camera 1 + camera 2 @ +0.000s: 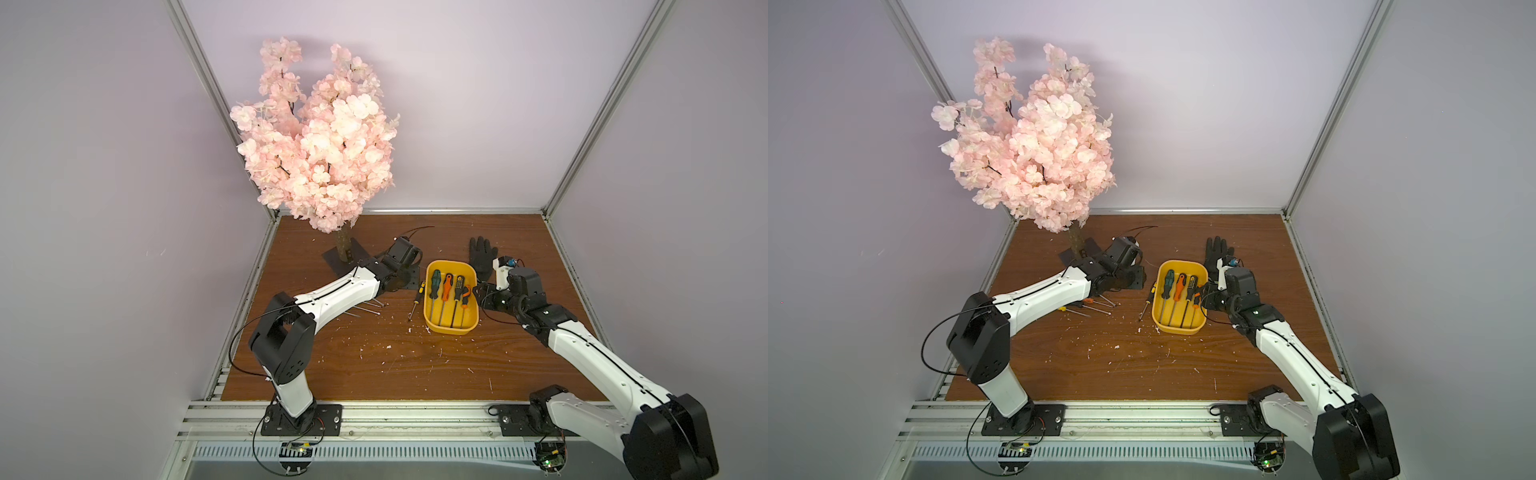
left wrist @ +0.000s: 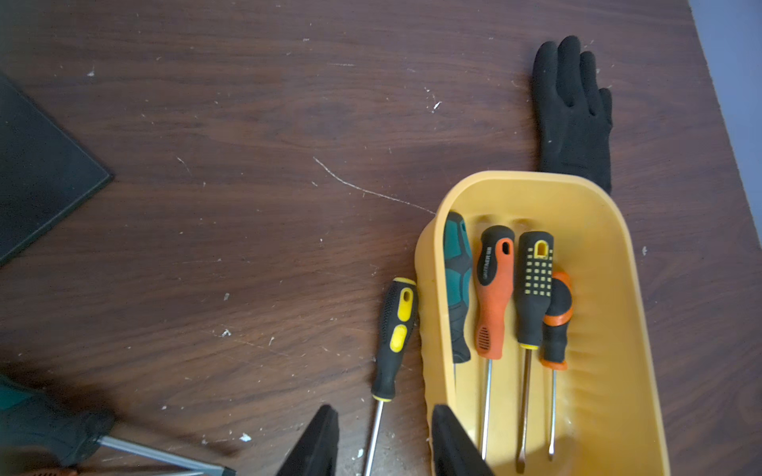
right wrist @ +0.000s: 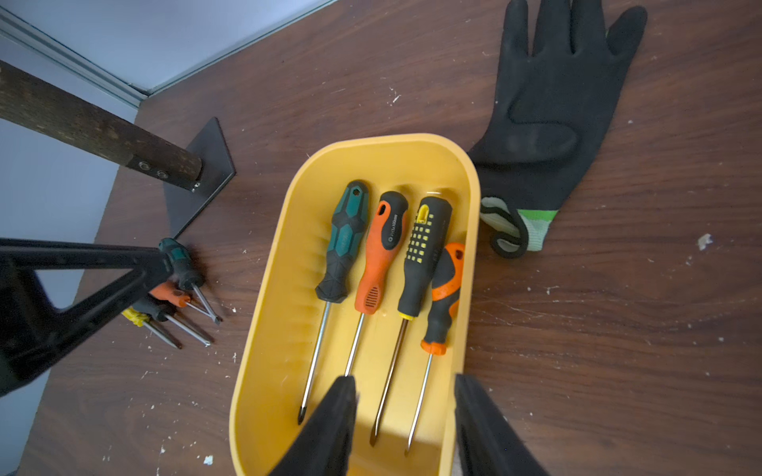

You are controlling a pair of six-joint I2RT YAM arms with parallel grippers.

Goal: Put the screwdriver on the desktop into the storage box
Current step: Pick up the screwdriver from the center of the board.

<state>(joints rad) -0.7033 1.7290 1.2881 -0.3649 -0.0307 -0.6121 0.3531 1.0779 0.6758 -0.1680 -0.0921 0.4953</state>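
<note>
Pink blossom tree (image 1: pixel 320 137) at 11 o'clock on the desktop (image 1: pixel 374 365). Spare screwdrivers (image 1: pixel 370 309) piled half under the left arm, 9 o'clock of the box and well apart from it. Left gripper (image 2: pixel 383 449) has its jaws apart and grips nothing; the loose shaft shows in the gap between them. Yellow-black screwdriver (image 1: pixel 415 302) lies flat on the desktop at 9 o'clock of the storage box (image 1: pixel 451 330), handle right against the outer wall and pointing to 12. Four screwdrivers (image 3: pixel 383 263) lie side by side inside. Right gripper (image 3: pixel 404 428) hangs over the box, jaws apart, empty. Black glove (image 1: pixel 482 253) at 1 o'clock, touching the box.
</note>
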